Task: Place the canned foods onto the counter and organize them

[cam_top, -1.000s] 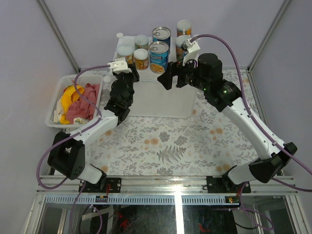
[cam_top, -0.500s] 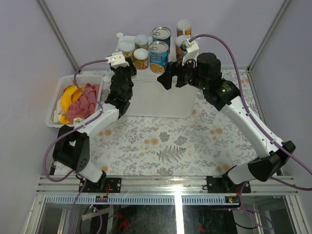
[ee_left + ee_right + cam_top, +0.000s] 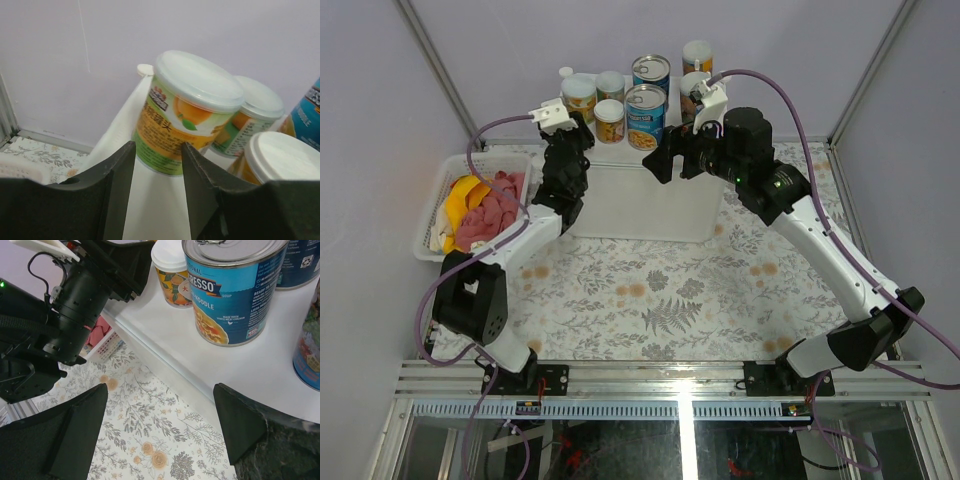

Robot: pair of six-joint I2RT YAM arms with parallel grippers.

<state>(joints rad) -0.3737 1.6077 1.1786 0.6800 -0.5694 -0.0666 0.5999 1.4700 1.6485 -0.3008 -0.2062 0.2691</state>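
Lilac walls close off the cell on three sides, and a floral cloth (image 3: pixel 660 300) covers the base under both my arms. On it, at the far middle, stands the white worktop (image 3: pixel 640 205), a big box with a flat top. All seven canned foods that I can count stand upright along its back half. A pale-lidded jar (image 3: pixel 578 95) is at the left corner, with a second jar (image 3: pixel 610 84) beside it and a small white-lidded jar (image 3: pixel 609 121) in front. Next comes the front blue can (image 3: pixel 646 116), with the rear blue can (image 3: pixel 651 70) behind it. At the right are the far canister (image 3: pixel 697 54) and the near canister (image 3: pixel 693 88), which is partly hidden by my right wrist's camera mount.

My left hand (image 3: pixel 157 147) is only partly open and grips nothing. Its fingertips sit low over the worktop, just short of the pale-lidded jar, and I cannot tell whether they touch it. My right hand (image 3: pixel 160 425) is spread wide and empty, hovering over the worktop's front edge. It faces the front blue can and is apart from it.

Left of the worktop, a white mesh basket (image 3: pixel 425 235) holds a pink cloth (image 3: pixel 492 212) and something yellow (image 3: pixel 460 192).
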